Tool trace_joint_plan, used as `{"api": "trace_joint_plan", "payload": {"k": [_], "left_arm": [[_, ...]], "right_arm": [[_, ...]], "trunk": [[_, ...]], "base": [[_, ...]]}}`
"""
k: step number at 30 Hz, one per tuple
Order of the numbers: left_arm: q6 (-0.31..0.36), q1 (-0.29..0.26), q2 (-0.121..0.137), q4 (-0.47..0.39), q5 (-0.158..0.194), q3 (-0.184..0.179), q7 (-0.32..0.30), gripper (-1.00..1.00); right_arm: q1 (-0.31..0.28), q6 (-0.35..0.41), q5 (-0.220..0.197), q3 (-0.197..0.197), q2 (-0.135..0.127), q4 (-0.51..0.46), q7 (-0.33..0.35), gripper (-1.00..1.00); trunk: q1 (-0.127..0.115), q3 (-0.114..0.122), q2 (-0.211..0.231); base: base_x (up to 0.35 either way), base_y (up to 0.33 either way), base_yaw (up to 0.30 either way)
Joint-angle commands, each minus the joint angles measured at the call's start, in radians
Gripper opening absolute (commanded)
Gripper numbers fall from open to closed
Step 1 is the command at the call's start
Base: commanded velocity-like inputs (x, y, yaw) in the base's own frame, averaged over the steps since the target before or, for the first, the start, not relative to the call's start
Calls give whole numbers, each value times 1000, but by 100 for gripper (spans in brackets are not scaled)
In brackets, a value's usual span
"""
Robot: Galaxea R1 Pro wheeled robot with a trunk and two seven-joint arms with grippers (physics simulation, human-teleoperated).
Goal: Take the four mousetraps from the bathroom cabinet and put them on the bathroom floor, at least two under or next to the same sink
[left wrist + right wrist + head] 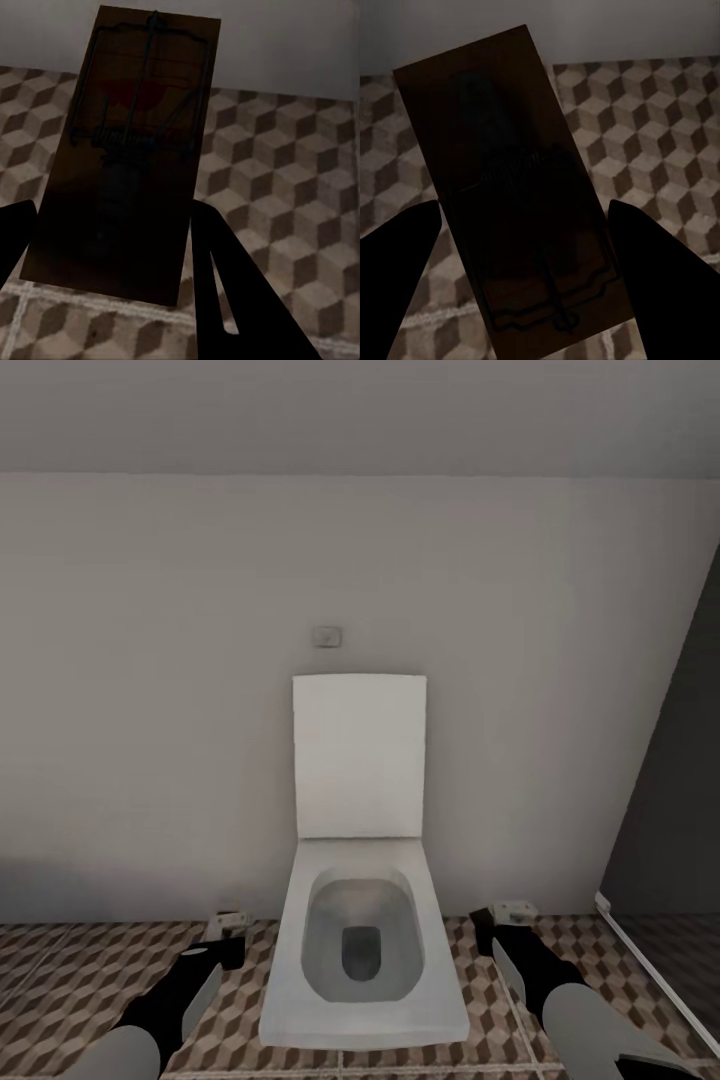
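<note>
Each gripper's dark fingers pinched a flat dark-brown rectangular mousetrap — left gripper (112, 247) on one mousetrap (131, 142), right gripper (521, 247) on another (510, 187) — above the cube-patterned tiled bathroom floor (292, 187).

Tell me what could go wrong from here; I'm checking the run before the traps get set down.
1. The robot faces the toilet, not a sink; mousetraps dropped here may not count as next to one.
2. The left pincer grips its mousetrap near one end, so it could tilt or slip.
3. The right pincer holds the other mousetrap above the tiled floor; release from here might flip it.
</note>
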Motion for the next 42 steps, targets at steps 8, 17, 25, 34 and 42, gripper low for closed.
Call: {"api": "trace_joint_plan", "payload": {"k": [8, 17, 25, 34, 42], "left_arm": [[5, 0, 0, -12, 3, -6, 4, -100], [7, 0, -5, -16, 0, -9, 6, -100], [5, 0, -8, -16, -3, -9, 13, -100], [6, 0, -9, -18, -1, -9, 15, -100], [8, 0, -9, -18, 0, -11, 14, -100]], "right_arm": [[0, 5, 11, -6, 1, 2, 2, -100], [0, 5, 10, -6, 1, 3, 2, -100], [0, 5, 9, -5, 1, 3, 2, -100], [0, 5, 9, -5, 1, 3, 5, -100], [0, 5, 9, -5, 1, 3, 9, -100]], "trunk": [[0, -1, 0], [0, -1, 0], [0, -1, 0], [3, -32, -2], [7, -63, -4]], "base": [[0, 0, 0], [0, 0, 0], [0, 0, 0], [0, 0, 0], [0, 0, 0]]}}
